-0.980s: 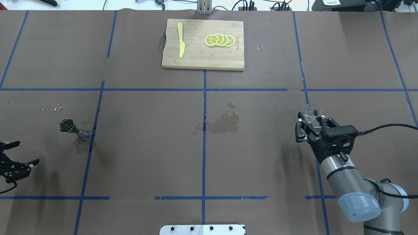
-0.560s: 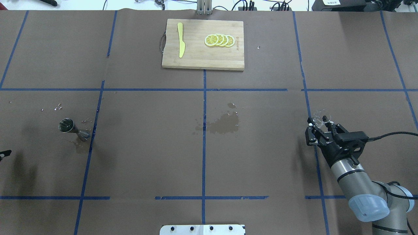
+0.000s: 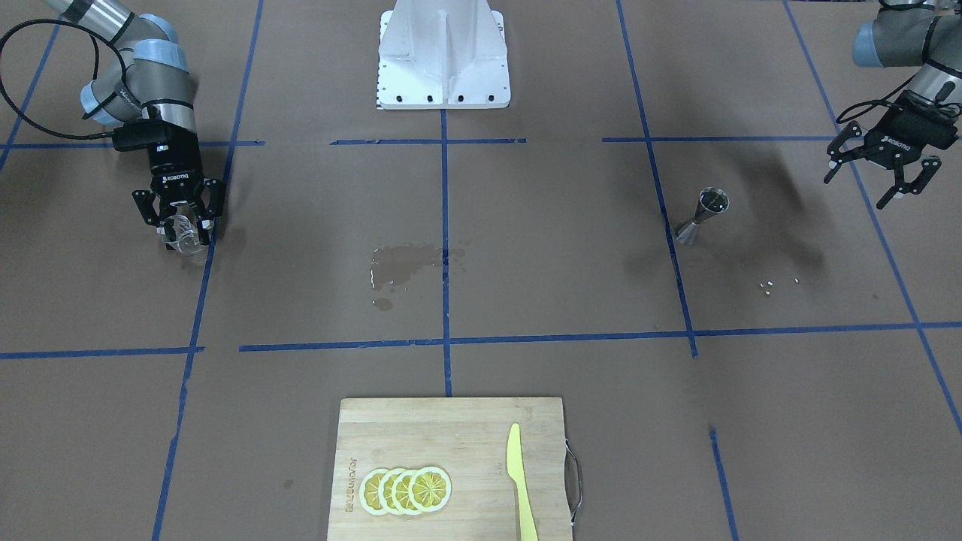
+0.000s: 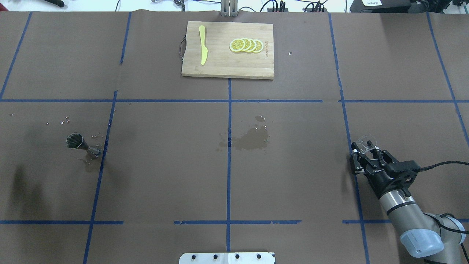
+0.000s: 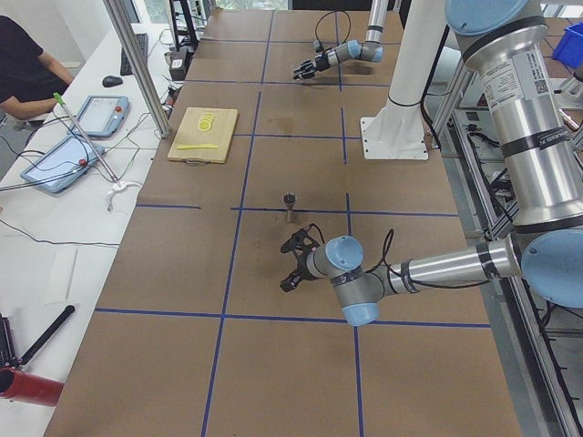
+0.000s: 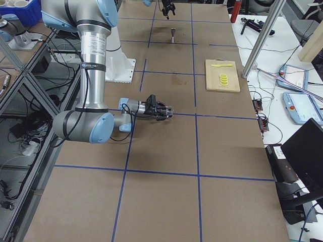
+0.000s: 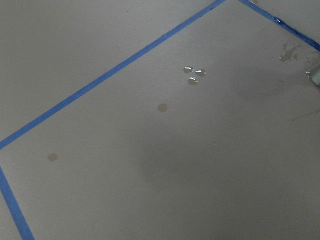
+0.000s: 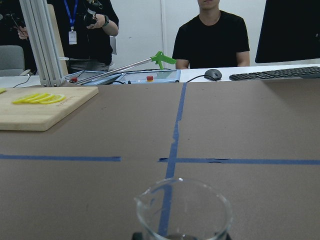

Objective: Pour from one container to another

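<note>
on the right part of the tabletop (image 4: 293,176), r claw (image 4: 365,149) grips an upright glass cup (image 4: 367,142); l claw (image 3: 853,191) wide open nr left edge, jigger (image 3: 703,214) nearby.

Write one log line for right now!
right gripper shut on small clear glass cup | left gripper open, empty | grey steel hourglass jigger standing, untouched

1. The jigger (image 4: 83,146) stands on the table's (image 4: 165,183) left part.
2. The cup (image 4: 366,143) sits at the right, between the right gripper's (image 4: 366,149) fingers.
3. The board (image 4: 227,68) lies far centre, with the knife (image 4: 202,44) left of the lemon slices (image 4: 246,45).
</note>
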Available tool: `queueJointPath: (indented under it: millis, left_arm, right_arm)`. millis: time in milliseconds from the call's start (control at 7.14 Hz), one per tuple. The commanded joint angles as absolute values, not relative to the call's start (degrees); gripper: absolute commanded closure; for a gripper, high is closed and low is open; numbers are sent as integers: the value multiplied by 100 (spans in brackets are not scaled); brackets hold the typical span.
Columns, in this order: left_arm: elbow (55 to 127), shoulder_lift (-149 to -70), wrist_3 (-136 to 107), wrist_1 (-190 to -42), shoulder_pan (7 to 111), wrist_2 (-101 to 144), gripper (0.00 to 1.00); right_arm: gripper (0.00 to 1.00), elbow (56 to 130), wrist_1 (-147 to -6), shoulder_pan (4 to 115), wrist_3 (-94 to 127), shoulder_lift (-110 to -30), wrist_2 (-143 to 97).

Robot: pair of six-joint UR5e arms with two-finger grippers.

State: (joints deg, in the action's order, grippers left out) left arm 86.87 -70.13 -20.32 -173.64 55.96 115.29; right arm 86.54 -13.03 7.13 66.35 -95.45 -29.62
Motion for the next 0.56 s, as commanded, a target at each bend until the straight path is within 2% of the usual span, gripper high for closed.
queueJointPath:
  millis: [0, 140, 280, 420]
  left_arm:
    - [8675, -7031, -2056, -17358, 5625, 11531, 0]
    - [8675, -7040, -2074, -17358, 5625, 11531, 0]
    - [8675, -7049, -2083, -17358, 5625, 11523, 0]
    - [8675, -7049, -2092, -17358, 5616, 11522, 0]
  right_arm:
    - [65, 8631, -1476, 589, 6618, -9519, -2865]
    - [50, 8622, -1494, 589, 6496, -9527, -2874]
    - [39, 8631, -1494, 589, 6269, -9527, -2874]
    - [19, 8674, -1494, 589, 6241, -9527, -2874]
